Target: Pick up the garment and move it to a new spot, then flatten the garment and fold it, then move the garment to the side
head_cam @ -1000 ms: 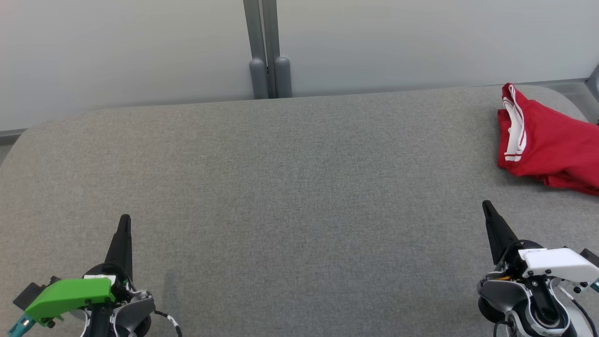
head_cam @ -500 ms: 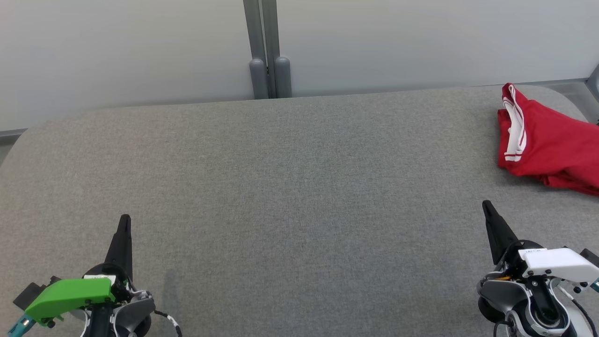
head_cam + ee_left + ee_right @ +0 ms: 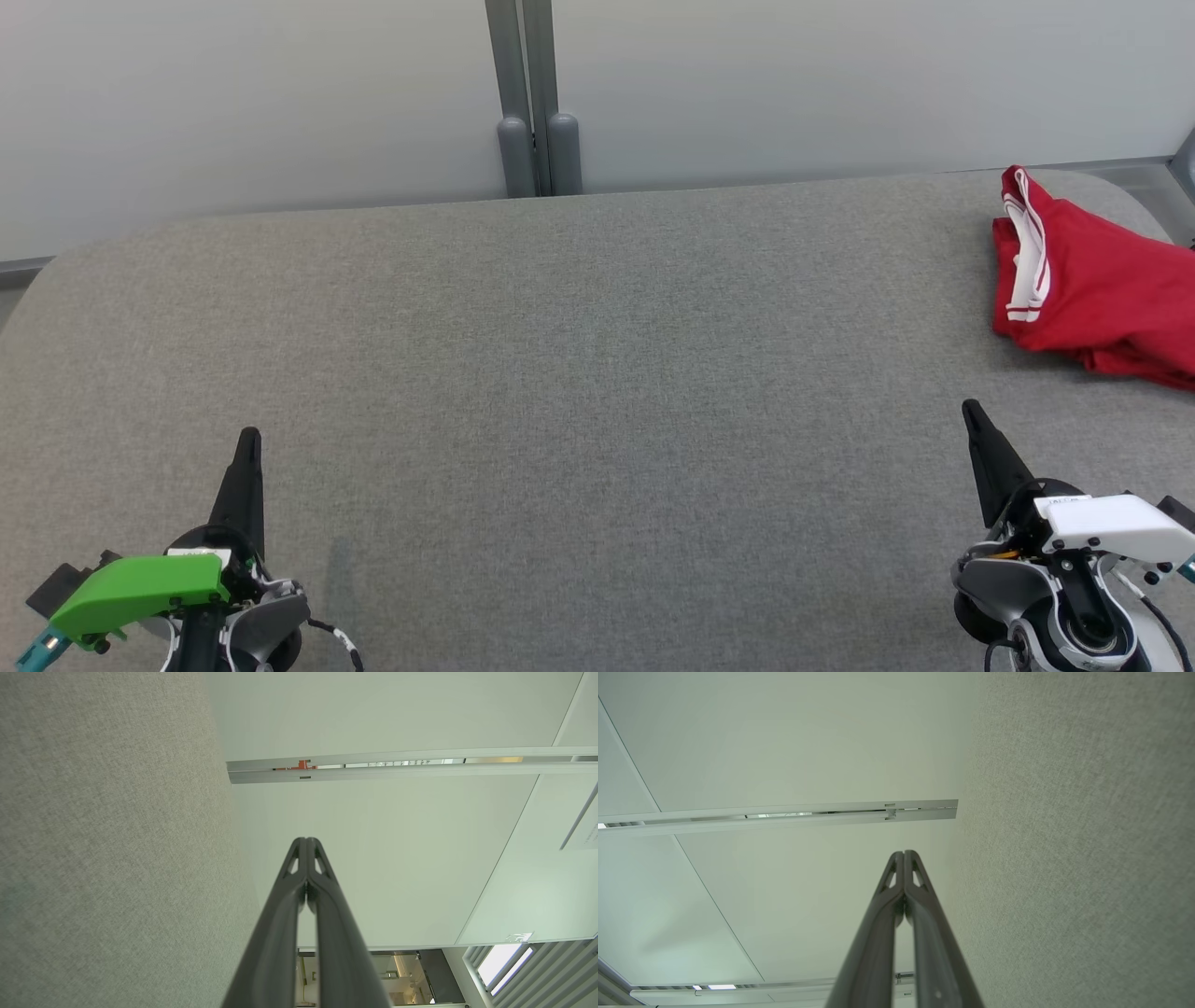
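Red garment (image 3: pixel 1102 289) at the table's (image 3: pixel 597 373) far right corner, ahead of the right gripper (image 3: pixel 974 415) (closed, empty, like the left gripper (image 3: pixel 248 439)).

The red garment (image 3: pixel 1102 280), at the upper right of the frame, is cut off by the right edge.

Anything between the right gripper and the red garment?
Nothing. In the head view, the stretch from the right gripper up to the garment is bare grey table.
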Controlling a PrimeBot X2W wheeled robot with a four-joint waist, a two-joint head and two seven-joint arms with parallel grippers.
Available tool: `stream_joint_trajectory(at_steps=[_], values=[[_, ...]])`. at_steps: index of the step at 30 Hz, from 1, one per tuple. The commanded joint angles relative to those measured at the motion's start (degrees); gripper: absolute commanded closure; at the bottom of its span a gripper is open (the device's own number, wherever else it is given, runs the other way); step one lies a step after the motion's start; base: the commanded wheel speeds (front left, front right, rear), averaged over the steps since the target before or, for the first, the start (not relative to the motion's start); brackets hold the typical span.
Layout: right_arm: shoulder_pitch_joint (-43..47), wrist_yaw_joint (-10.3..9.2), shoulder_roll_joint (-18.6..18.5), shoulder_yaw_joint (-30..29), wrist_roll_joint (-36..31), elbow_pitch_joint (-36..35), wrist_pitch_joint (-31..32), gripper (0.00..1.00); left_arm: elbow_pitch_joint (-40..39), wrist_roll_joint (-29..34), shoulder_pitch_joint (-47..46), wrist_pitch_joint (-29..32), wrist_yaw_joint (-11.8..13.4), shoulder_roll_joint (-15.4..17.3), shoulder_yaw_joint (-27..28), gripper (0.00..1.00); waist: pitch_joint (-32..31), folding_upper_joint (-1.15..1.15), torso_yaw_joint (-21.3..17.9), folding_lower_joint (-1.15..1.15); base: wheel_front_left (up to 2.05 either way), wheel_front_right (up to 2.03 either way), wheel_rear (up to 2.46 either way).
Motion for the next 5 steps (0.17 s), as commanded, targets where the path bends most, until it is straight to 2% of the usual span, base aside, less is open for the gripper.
stream_joint_trajectory(at_steps=[1, 5], values=[[-0.33, 0.02, -0.04, -0.07, 0.37, 0.08, 0.20, 1.00, -0.13, -0.06, -0.71, 0.25, -0.25, 0.44, 0.17, 1.00, 0.00, 0.00, 0.00, 0.00, 0.00, 0.00, 0.00], [-0.33, 0.02, -0.04, -0.07, 0.37, 0.08, 0.20, 1.00, -0.13, -0.06, -0.71, 0.25, -0.25, 0.44, 0.17, 1.00, 0.00, 0.00, 0.00, 0.00, 0.00, 0.00, 0.00]])
